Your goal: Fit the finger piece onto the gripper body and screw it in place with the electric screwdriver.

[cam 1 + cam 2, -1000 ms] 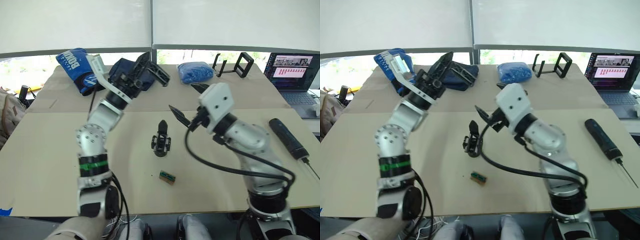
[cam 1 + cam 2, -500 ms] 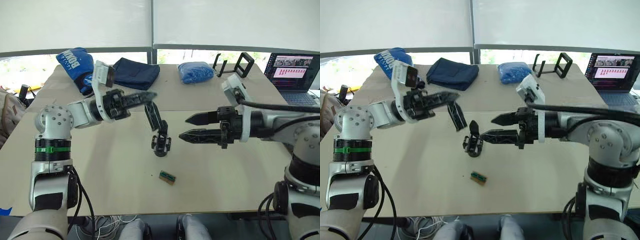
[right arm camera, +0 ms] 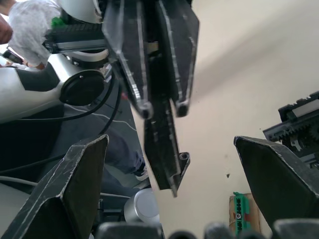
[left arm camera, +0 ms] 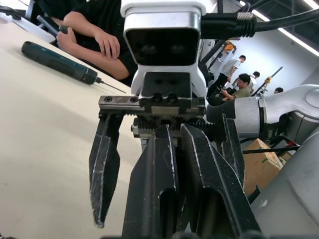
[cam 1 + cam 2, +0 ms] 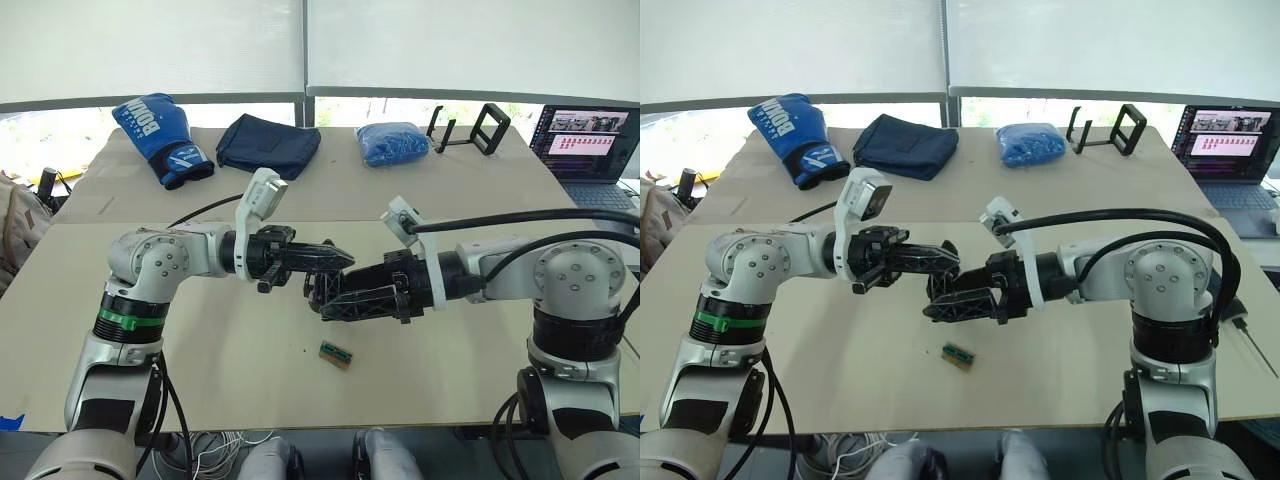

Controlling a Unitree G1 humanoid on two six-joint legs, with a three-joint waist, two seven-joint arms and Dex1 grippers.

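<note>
My left gripper (image 5: pixel 335 260) pinched the finger piece (image 3: pixel 164 149); my right gripper (image 5: pixel 330 303), spread wide, flanked the same piece in midair; fitting and screwing remained.

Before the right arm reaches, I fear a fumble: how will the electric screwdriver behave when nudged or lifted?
Lying on its side on the table, the round electric screwdriver would probably roll if nudged sideways. Its thick body looks stiff and likely heavy beside the thin bit.

blue boxing glove (image 5: pixel 160 137), black electric screwdriver (image 4: pixel 59 62)
</note>
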